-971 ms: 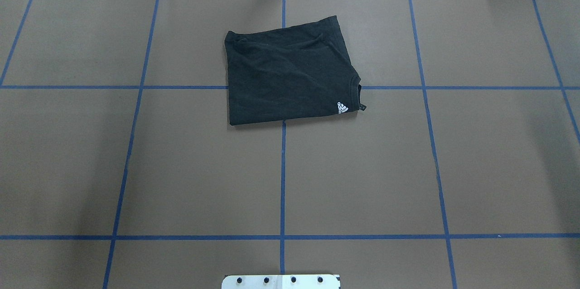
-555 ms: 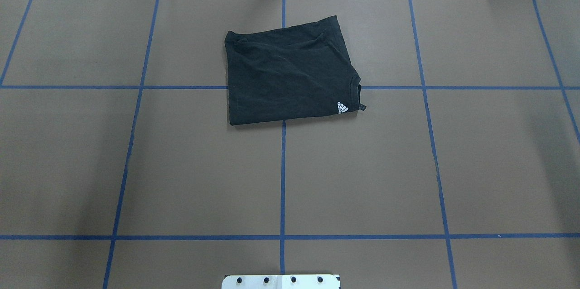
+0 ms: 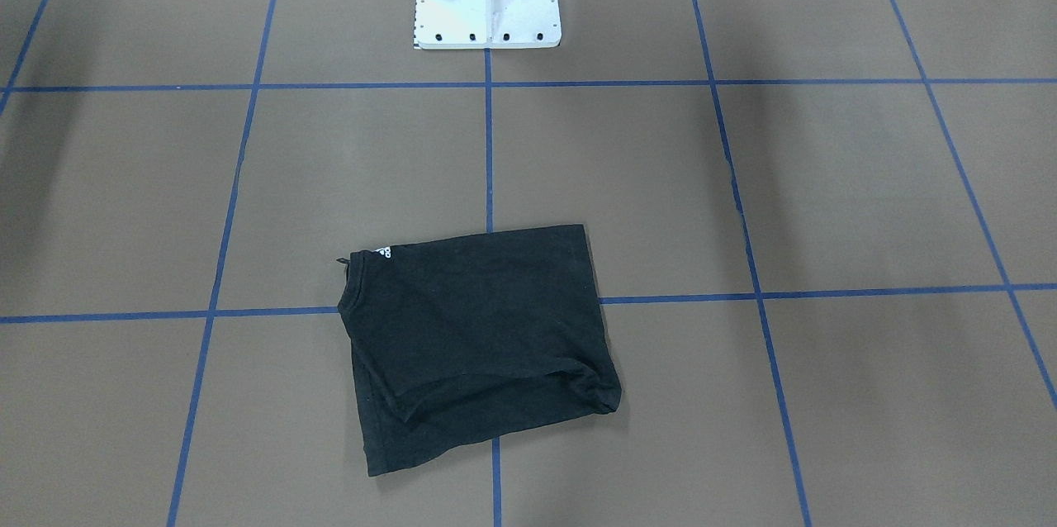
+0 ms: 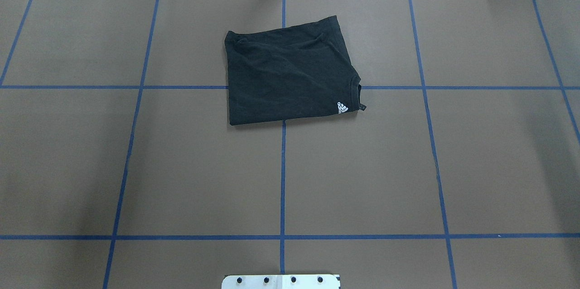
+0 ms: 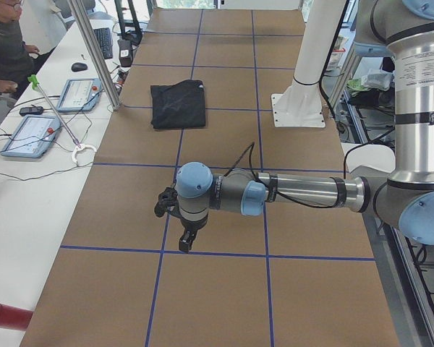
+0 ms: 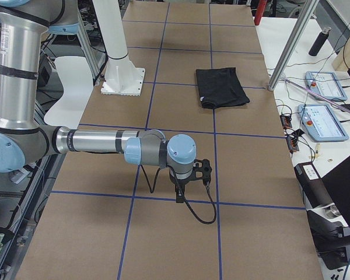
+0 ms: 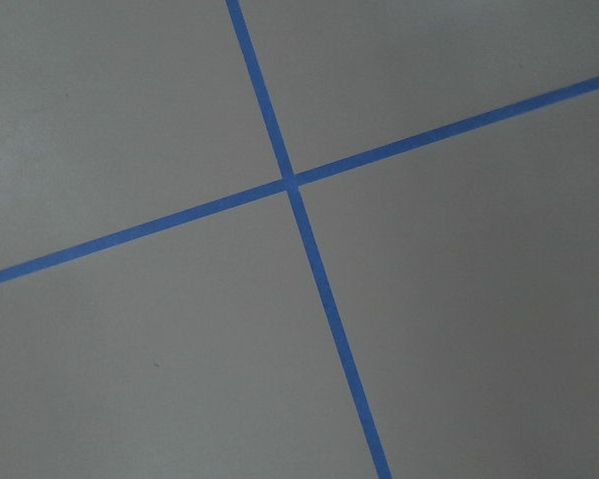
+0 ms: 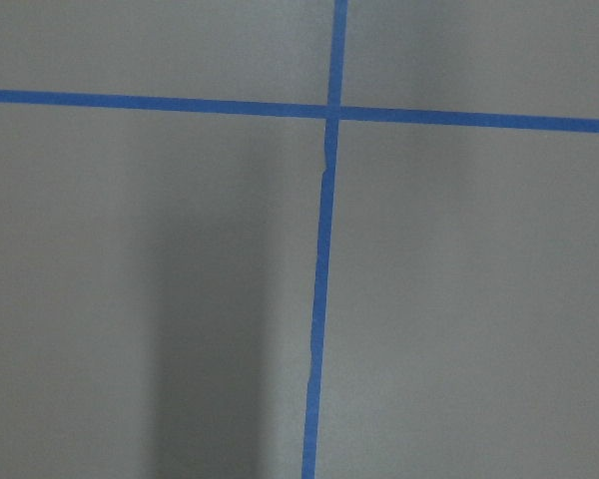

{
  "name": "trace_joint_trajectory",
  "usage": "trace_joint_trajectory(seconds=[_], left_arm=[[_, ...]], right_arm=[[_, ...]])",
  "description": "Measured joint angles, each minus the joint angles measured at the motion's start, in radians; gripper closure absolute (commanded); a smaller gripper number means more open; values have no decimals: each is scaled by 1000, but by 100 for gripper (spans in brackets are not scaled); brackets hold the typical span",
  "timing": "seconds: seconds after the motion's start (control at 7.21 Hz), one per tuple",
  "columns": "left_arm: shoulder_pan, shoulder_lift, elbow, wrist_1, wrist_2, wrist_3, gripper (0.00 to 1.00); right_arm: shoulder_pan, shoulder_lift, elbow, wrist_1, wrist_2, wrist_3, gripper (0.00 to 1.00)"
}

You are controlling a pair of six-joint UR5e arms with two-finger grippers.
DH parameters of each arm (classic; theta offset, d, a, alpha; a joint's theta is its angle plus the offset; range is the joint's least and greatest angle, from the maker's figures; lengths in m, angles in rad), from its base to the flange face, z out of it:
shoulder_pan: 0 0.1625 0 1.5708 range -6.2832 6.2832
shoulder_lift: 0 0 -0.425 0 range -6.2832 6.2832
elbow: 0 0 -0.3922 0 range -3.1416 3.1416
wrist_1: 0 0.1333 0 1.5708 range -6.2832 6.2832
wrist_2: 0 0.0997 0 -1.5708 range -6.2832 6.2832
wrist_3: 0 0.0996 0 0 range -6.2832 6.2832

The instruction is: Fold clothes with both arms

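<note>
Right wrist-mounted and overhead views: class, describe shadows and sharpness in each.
Right wrist-mounted view: a soft dark shadow band lies left of the vertical blue tape line; slightly blurred. Overhead view: sharper; the black T-shirt hides most folds, its white logo crisp.

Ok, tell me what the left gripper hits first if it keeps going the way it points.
The left gripper points down, so it would most likely meet the brown table cover first, near a blue tape crossing. The black T-shirt lies far off that line.

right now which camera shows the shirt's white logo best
Overhead exterior: the white logo sits clear at a corner of the T-shirt. Front-facing shows it foreshortened; side views, too small; wrist views, only table.
</note>
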Motion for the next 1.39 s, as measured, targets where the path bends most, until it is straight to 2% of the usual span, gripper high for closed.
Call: trace_joint_trajectory(seconds=[1.39], left_arm=[[-15, -19, 24, -4, 3, -3, 0]], right_arm=[[0, 4, -6, -10, 5, -1, 0]])
